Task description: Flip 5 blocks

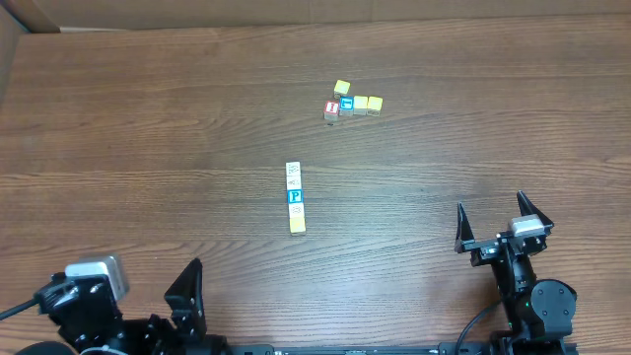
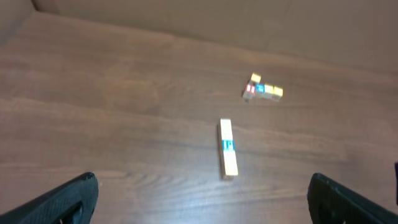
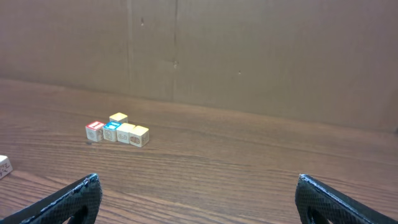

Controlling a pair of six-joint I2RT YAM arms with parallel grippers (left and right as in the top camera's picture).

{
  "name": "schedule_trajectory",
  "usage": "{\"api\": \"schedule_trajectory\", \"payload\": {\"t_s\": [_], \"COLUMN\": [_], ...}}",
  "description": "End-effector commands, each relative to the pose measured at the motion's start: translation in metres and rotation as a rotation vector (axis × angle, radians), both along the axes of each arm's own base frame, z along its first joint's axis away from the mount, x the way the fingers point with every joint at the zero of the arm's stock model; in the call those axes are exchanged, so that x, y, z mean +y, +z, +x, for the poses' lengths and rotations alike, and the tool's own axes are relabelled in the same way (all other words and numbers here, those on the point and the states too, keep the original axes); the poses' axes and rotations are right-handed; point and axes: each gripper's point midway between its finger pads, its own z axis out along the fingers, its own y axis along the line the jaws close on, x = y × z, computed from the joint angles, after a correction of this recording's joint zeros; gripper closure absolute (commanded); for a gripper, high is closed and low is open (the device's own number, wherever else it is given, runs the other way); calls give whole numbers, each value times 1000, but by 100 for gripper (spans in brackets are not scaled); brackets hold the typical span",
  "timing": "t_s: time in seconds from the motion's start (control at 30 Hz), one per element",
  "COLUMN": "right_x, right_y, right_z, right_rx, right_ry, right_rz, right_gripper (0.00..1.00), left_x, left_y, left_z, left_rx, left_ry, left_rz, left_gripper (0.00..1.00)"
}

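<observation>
From above, my left gripper sits at the bottom left edge and my right gripper at the lower right. Both have their jaws spread wide, with nothing between them and no block touched. The blocks lie in a straight row at the centre of the table, well apart from both grippers. Two cream ones are at the upper end, the blue block with its white P is in the middle, and the yellow block is at the lower end. A second cluster, which includes a red block, lies further up and to the right.

From my left wrist, my fingers fill the two lower corners, far apart and empty. The row is at centre frame and the cluster is at upper right.

From my right wrist, my fingers are again wide apart in the lower corners, holding nothing. The cluster sits at middle left, and one cream block just shows at the left edge.
</observation>
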Motion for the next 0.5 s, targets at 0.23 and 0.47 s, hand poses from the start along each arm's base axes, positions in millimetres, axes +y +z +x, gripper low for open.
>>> {"api": "schedule_trajectory", "payload": {"t_s": [0.23,0.47], "right_x": [1,1], "right_y": [-2,-2], "right_z": [0,0], "right_rx": [-3,-3], "right_ry": [5,5], "right_rz": [-1,-1], "right_gripper": [0,0], "left_x": [-14,-18], "left_y": [-8,50], "left_z": [29,32], "left_rx": [-309,-758], "left_ry": [-74,-101], "left_rz": [-27,-34], "left_gripper": [0,0]}}
